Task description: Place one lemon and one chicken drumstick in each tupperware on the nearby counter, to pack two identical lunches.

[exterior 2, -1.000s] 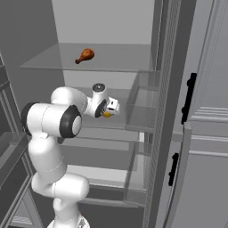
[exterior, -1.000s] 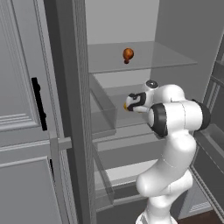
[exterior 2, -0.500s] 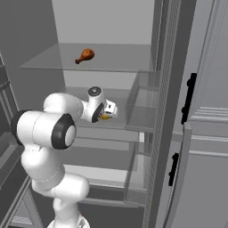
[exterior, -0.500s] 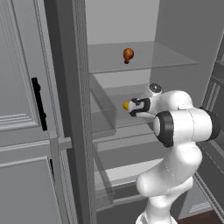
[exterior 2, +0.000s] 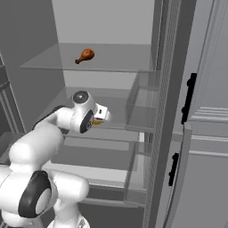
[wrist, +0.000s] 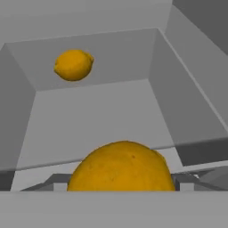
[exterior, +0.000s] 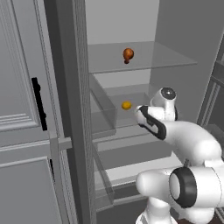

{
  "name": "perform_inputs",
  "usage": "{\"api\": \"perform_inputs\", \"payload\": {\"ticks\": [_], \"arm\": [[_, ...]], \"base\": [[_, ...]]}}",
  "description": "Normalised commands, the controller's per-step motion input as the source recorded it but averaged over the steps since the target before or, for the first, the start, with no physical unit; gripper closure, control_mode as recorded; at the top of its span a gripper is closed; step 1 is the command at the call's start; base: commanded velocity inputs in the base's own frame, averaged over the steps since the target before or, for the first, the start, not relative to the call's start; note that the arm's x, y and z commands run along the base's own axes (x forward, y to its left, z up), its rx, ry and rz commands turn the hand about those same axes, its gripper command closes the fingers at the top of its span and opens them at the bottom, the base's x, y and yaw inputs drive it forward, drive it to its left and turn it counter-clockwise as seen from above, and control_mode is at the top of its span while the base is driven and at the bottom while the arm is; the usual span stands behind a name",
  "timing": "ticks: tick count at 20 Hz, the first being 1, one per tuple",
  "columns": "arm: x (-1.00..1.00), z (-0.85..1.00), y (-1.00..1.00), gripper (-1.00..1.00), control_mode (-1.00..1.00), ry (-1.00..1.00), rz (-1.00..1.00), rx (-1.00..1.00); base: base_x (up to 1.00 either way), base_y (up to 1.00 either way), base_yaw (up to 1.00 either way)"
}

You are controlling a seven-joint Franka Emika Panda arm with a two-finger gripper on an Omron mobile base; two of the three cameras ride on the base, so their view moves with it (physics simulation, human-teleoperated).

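My gripper (wrist: 119,180) reaches into a grey fridge bin and is shut on a lemon (wrist: 120,167), which bulges large and orange-yellow between the jaws. A second lemon (wrist: 73,65) lies at the bin's back left. From the base, the gripper (exterior: 137,112) (exterior 2: 102,116) sits at mid-shelf height with a lemon (exterior: 126,105) (exterior 2: 96,121) at its tip. A brown chicken drumstick (exterior: 127,54) (exterior 2: 84,56) rests on the glass shelf above. The tupperware and the counter are out of view.
The bin's clear side wall (exterior: 103,105) (exterior 2: 141,104) stands close beside the hand. The glass shelf (exterior: 144,57) hangs just above the arm. The fridge's upright frame (exterior: 70,109) and a grey cabinet door with a black handle (exterior: 38,103) flank the opening.
The jaws have narrowed onto the lemon. The arm's elbow has swung down and toward the base. The held lemon has moved with the gripper.
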Motion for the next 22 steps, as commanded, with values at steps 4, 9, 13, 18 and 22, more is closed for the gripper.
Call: {"api": "perform_inputs", "payload": {"ticks": [4,9,13,18,22], "arm": [[-1.00,0.91,0.17,1.00,-1.00,0.00,0.05,0.00],[-1.00,0.14,0.02,1.00,-1.00,-0.01,0.04,0.00],[-1.00,0.15,0.00,1.00,-1.00,-0.07,0.00,0.00],[-0.80,0.22,0.00,1.00,1.00,-0.05,0.00,0.00],[0.00,0.00,0.00,1.00,1.00,0.00,0.00,0.00]], "base": [[0.00,0.00,0.00],[0.00,0.00,0.00],[0.00,0.00,0.00],[-0.20,0.00,0.00],[-1.00,0.06,0.00]]}}
